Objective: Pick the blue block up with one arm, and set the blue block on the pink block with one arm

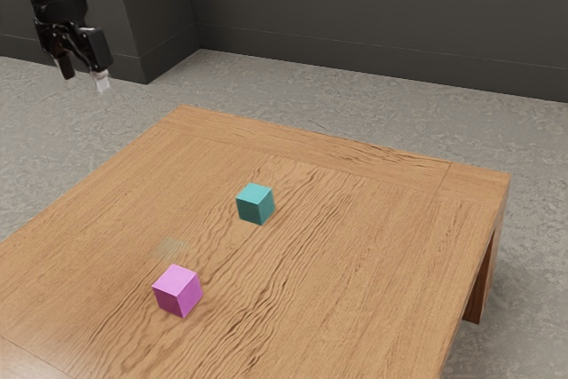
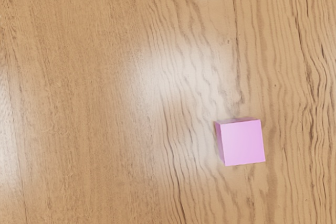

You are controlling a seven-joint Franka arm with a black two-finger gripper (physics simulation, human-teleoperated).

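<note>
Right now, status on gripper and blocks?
Gripper open, empty, raised above table. Blue block untouched on table, apart from pink block. Nothing between them.

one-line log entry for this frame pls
phase: pre-grasp | claw: open, empty, raised clear of both | blue block: on table, untouched | pink block: on table, apart from blue, top bare

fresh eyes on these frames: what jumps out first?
Two small cubes stand apart on the wooden table: the blue block near its middle and the pink block nearer the front edge. The gripper hangs high at the exterior view's upper left, open and holding nothing.
</note>
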